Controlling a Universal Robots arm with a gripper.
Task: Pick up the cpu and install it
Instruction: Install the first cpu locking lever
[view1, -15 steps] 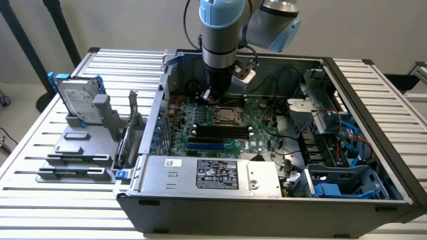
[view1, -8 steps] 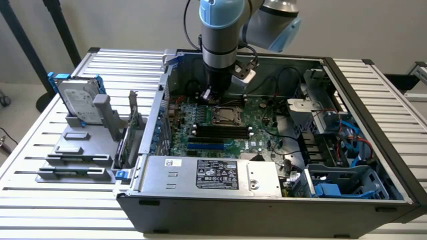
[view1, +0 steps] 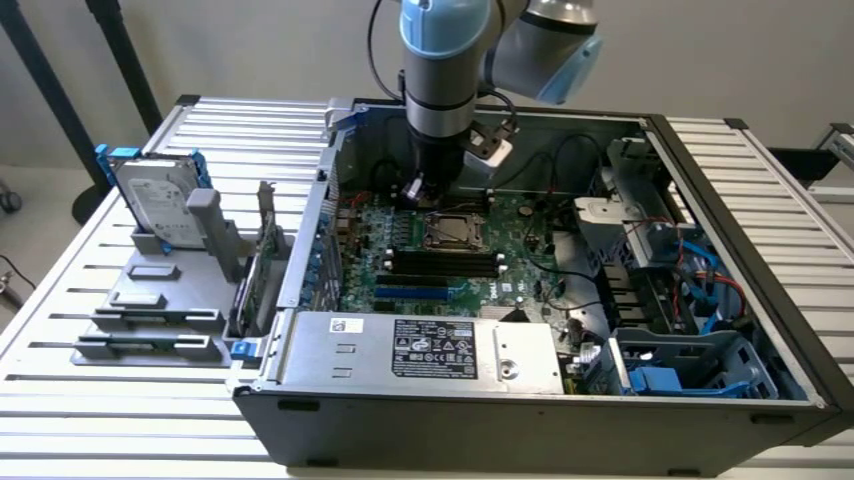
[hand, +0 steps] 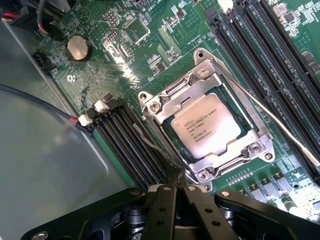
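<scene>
The cpu (hand: 210, 125), a flat square chip with a dull silver, finely printed top, sat in its metal socket frame (hand: 161, 102) just beyond the pincer (hand: 175, 182). The pincer was pressed together, empty.

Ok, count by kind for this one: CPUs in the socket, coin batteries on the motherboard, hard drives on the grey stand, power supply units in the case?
cpu: 1
coin battery: 1
hard drive: 1
power supply unit: 1
Total: 4
</scene>
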